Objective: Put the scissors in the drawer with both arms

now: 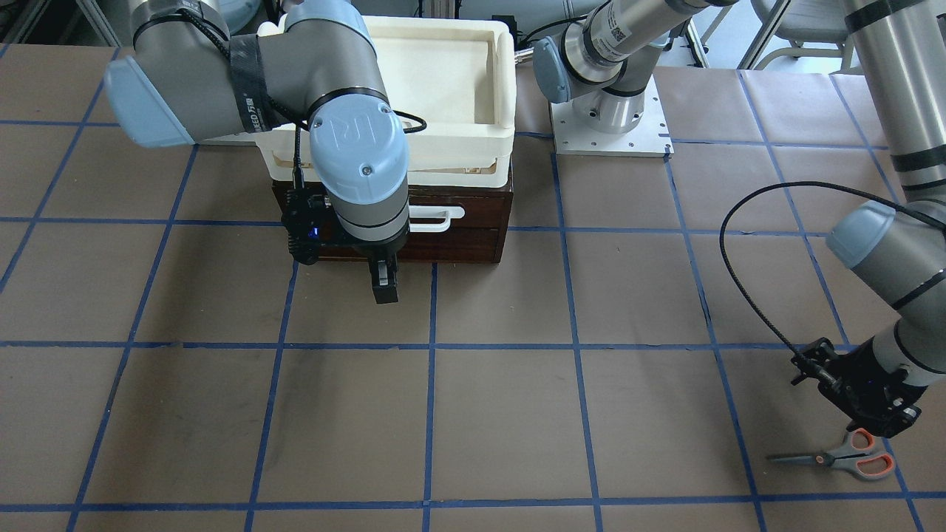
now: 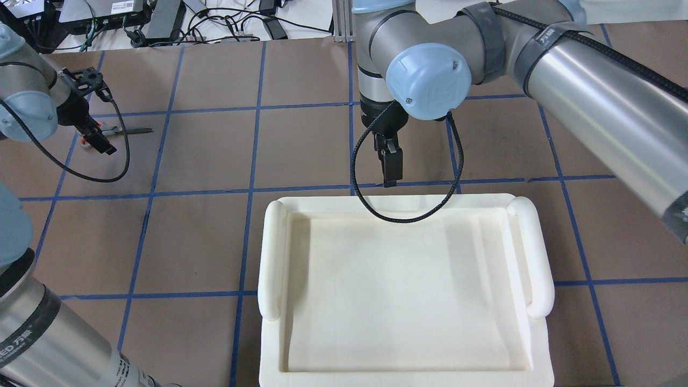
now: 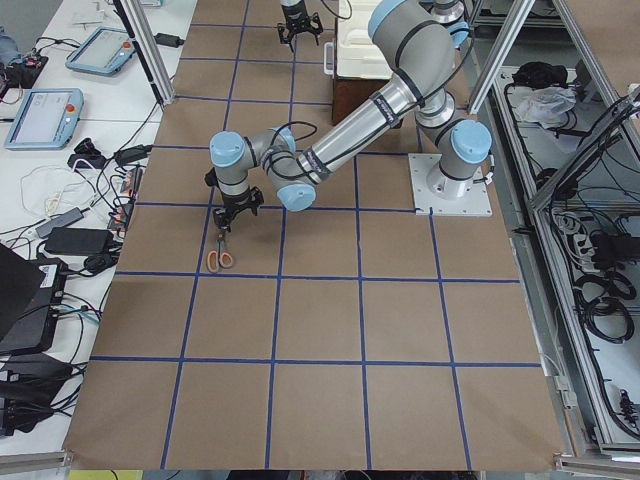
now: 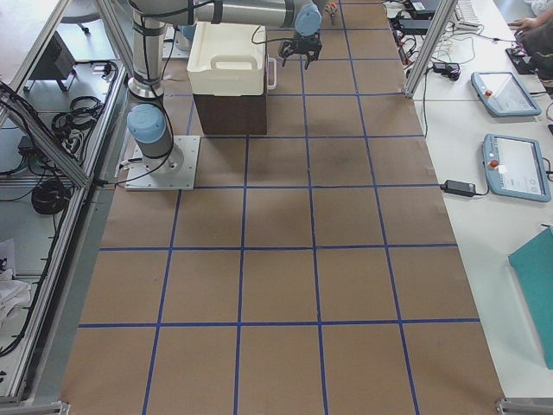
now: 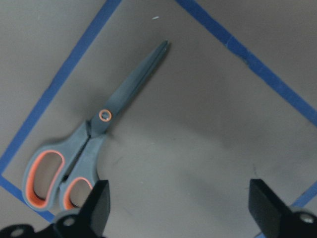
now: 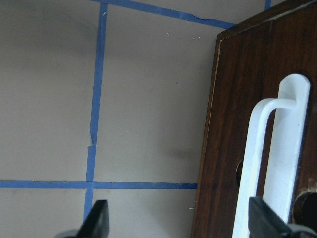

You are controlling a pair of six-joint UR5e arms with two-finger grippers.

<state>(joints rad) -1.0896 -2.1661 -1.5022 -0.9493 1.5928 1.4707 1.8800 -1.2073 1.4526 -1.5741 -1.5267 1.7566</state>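
Note:
The scissors (image 1: 850,458) lie flat on the brown table, grey handles with orange-red loops; the left wrist view shows them closed (image 5: 104,115). My left gripper (image 1: 876,427) hovers just above their handles, open and empty, its fingertips (image 5: 99,201) beside the handle loops. The dark brown drawer (image 1: 484,209) is shut, with its white bar handle (image 1: 437,218) facing the table. My right gripper (image 1: 384,284) hangs open and empty just in front of the drawer; the handle (image 6: 277,163) shows near its right fingertip.
A cream-white foam tray (image 1: 504,89) sits on top of the dark chest and fills the lower overhead view (image 2: 271,258). The left arm's base plate (image 1: 610,122) stands beside the chest. Blue tape lines grid the table.

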